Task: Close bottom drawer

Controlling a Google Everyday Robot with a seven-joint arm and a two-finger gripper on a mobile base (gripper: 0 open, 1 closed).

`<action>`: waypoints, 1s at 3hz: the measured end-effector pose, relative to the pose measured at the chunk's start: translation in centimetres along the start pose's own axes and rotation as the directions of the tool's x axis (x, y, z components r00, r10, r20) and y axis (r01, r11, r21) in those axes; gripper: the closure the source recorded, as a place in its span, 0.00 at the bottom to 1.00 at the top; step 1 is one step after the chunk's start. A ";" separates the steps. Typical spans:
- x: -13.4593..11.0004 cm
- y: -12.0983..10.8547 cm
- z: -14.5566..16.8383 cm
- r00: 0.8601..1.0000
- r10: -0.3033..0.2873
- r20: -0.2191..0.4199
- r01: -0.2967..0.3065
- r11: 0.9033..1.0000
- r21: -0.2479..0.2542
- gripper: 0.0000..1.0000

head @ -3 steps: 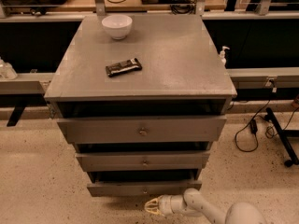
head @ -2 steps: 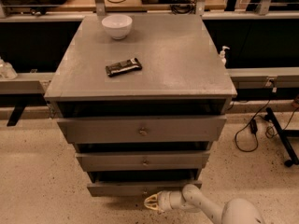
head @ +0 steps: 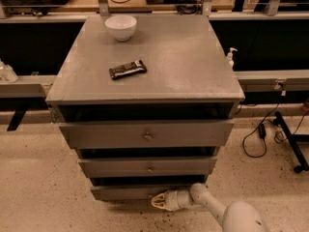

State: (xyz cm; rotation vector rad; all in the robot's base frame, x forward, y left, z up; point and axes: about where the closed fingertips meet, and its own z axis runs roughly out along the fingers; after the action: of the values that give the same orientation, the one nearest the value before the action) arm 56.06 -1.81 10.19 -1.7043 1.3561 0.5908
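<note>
The grey cabinet (head: 145, 66) has three drawers. The bottom drawer (head: 120, 193) is the lowest front, standing a little out from the cabinet, with a dark gap above it. My gripper (head: 157, 201) reaches in from the lower right on a white arm (head: 212, 207). Its tip is right at the drawer's front, near the middle where the knob sits; the knob itself is visible just above it.
The middle drawer (head: 147, 167) and top drawer (head: 145, 134) also stand slightly out. A white bowl (head: 120, 27) and a dark snack bar (head: 127, 69) lie on the cabinet top. Cables (head: 260, 134) and a black stand leg (head: 292, 144) lie on the floor at right.
The gripper has moved forward towards the bottom drawer's front. The bottom drawer has moved in slightly.
</note>
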 end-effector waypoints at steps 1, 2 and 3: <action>1.5 4.4 0.6 1.000 0.010 0.013 -0.009 0.998 -0.057 1.00; 1.1 4.8 0.8 1.000 -0.003 0.016 0.004 0.999 -0.054 1.00; 0.9 3.6 1.1 1.000 -0.015 0.007 0.015 0.999 -0.033 1.00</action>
State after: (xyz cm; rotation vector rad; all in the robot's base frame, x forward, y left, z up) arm 53.11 -1.56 7.73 -1.7360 1.3344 0.6137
